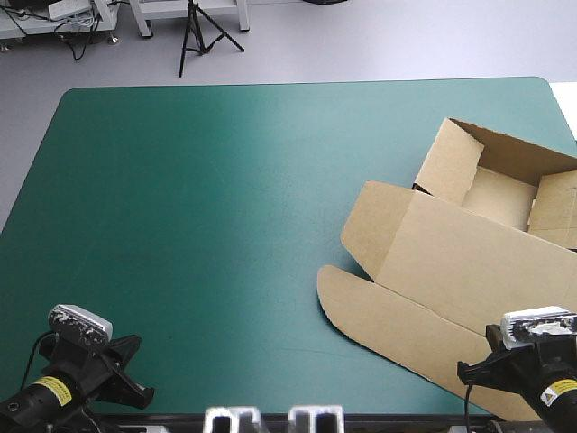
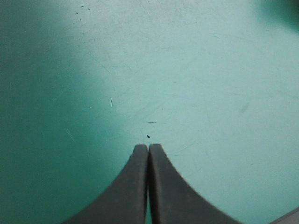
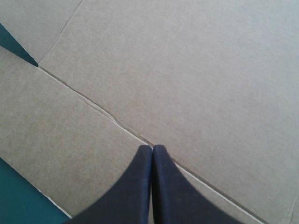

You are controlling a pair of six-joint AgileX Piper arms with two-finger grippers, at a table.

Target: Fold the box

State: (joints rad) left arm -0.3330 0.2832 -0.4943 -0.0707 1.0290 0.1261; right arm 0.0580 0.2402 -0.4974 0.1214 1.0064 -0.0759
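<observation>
At the frame's right we see the brown box (image 1: 469, 262), walls raised, lid flat on the teal-green surface (image 1: 207, 225); left end effector (image 2: 148, 148) and right end effector (image 3: 152, 148) are clenched empty

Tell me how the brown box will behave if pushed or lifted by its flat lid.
The box is thin board, so probably light and apt to slide on the teal-green cover. Lifted by the lid, it would likely hinge at the crease rather than stay rigid.
</observation>
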